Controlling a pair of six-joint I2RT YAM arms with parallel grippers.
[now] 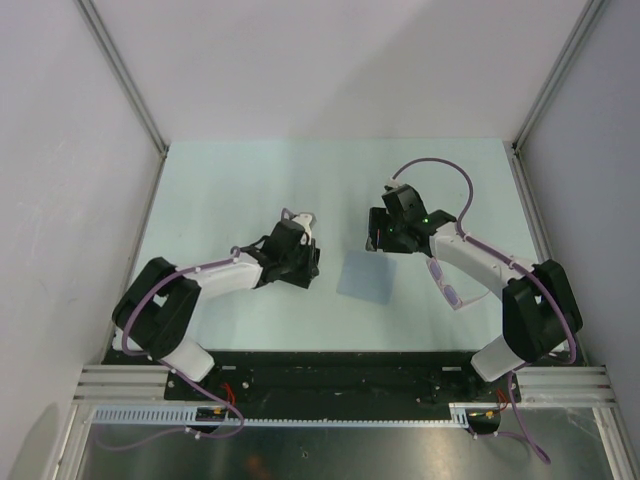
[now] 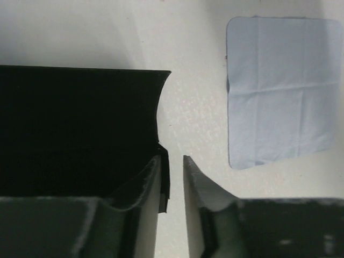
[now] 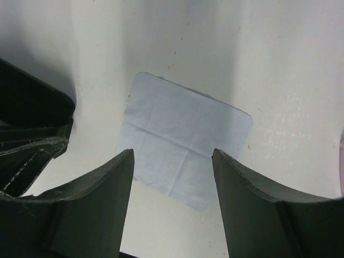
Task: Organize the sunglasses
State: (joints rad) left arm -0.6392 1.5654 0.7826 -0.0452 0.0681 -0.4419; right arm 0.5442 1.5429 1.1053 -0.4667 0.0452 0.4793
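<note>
Sunglasses lie outside the black case; left gripper narrowly apart, right gripper wide apart.

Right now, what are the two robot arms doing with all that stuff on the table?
The left gripper has its nearly closed fingers at the edge of a black oblong case. The right gripper hangs open over a pale blue square cloth. The small sunglasses with purple lenses lie on the table beside the right arm, and neither gripper holds them.

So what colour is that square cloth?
The cloth is pale blue, clearest in the left wrist view.
</note>
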